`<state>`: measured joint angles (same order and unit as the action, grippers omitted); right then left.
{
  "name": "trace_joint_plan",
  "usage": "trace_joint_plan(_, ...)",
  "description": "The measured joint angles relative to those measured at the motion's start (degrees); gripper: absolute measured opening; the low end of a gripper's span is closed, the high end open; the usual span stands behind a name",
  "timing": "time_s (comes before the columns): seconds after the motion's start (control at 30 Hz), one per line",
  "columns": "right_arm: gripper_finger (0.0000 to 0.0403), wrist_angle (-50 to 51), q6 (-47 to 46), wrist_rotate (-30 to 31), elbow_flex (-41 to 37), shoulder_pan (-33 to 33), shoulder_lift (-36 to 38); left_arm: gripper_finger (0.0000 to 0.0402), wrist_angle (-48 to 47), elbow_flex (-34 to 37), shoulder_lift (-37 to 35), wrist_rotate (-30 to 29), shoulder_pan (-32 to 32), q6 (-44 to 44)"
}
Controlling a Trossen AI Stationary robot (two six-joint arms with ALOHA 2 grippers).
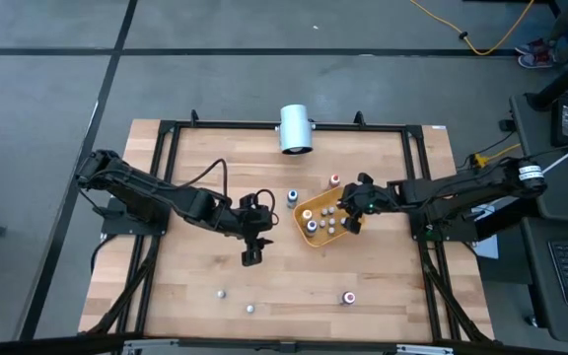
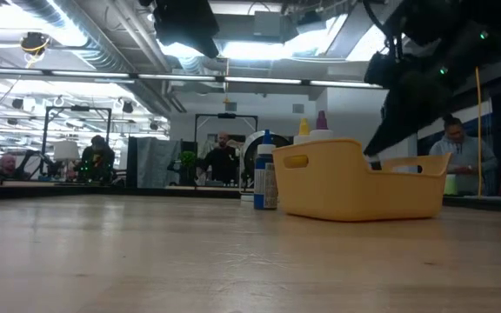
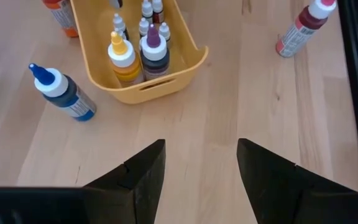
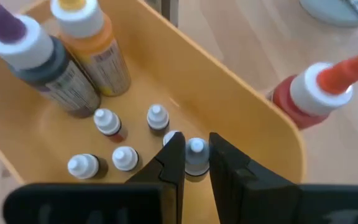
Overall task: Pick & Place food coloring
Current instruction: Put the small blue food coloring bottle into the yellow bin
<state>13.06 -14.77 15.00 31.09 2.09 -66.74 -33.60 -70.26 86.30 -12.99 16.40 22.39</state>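
Right of centre, the right claw (image 4: 196, 163) is clamped on a small food coloring bottle (image 4: 196, 155) inside the yellow tray (image 4: 229, 81). The left claw (image 3: 201, 168) hangs apart over the bare surface (image 3: 229, 106).

The yellow plastic tray (image 1: 303, 214) is being kept right of the wooden table's (image 1: 195, 286) centre, with several tiny white-capped dropper bottles (image 4: 124, 157) and two bigger bottles standing in it. A blue-tipped bottle (image 1: 292, 197) is sitting just left of it, a red-tipped one (image 1: 334, 181) behind it. The white cylinder (image 1: 295, 129) is lying at the far edge.
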Motion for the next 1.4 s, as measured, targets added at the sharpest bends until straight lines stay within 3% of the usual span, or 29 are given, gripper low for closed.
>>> trace_joint_plan(0.57,0.0057,-12.7,-5.72,-0.05,-7.91,-1.44,-0.24,0.0194,2.57,0.02,0.01,-0.69,-0.44,-1.16)
trace_joint_plan(1.03,0.0057,-13.11,-11.14,-0.48,-7.77,-1.44,-2.25,0.0194,2.57,0.02,0.03,-1.54,-0.44,-2.12)
trace_joint_plan(1.4,0.0056,-9.04,-7.6,0.22,-3.71,-1.44,-4.51,0.0194,2.6,0.0,0.05,-1.99,-0.44,-2.14)
